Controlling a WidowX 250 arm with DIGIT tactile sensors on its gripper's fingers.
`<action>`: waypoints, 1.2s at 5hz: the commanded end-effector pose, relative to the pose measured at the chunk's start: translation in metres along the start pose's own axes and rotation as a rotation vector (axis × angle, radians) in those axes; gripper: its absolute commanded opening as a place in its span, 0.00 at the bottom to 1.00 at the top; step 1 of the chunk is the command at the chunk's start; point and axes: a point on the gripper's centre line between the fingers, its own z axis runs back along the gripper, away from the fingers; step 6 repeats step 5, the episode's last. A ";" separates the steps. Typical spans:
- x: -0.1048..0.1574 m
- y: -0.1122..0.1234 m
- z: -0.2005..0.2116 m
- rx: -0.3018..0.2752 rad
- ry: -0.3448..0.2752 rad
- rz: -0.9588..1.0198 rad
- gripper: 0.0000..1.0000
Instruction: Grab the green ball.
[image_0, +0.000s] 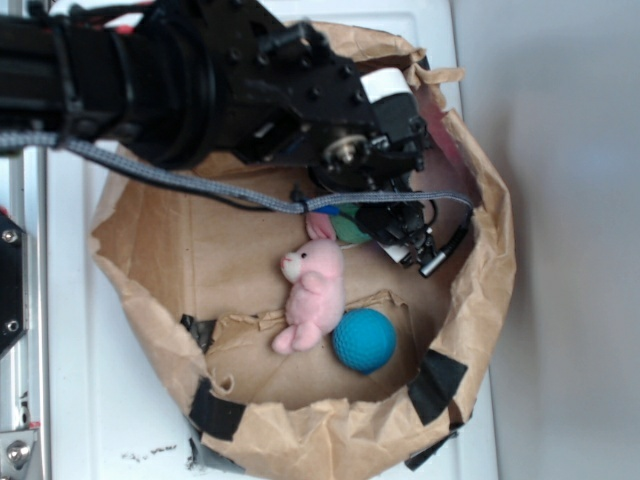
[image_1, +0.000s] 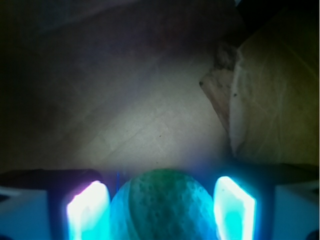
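Two glowing fingers (image_1: 87, 210) of my pincer (image_1: 160, 210) sit either side of the green ball (image_1: 162, 205), which fills the gap between them; whether they already press on it, I cannot tell. Just past the pincer lies the brown paper floor (image_1: 125, 115). From outside, I see the pink bunny (image_0: 312, 295) just beside the pincer, the blue ball (image_0: 364, 340) beyond it, all inside the paper bag (image_0: 300, 440).

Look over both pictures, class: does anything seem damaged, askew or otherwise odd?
The brown paper bag serving as a bin is crumpled and torn along its rim, patched with black tape. The pink bunny lies on its side against the blue ball. The green ball sits between the gripper fingers; nothing is spilled.
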 end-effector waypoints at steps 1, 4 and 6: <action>0.013 -0.010 0.024 -0.073 -0.043 -0.025 0.00; 0.018 0.004 0.106 -0.163 0.115 -0.030 0.00; 0.014 0.010 0.123 -0.148 0.122 -0.053 0.00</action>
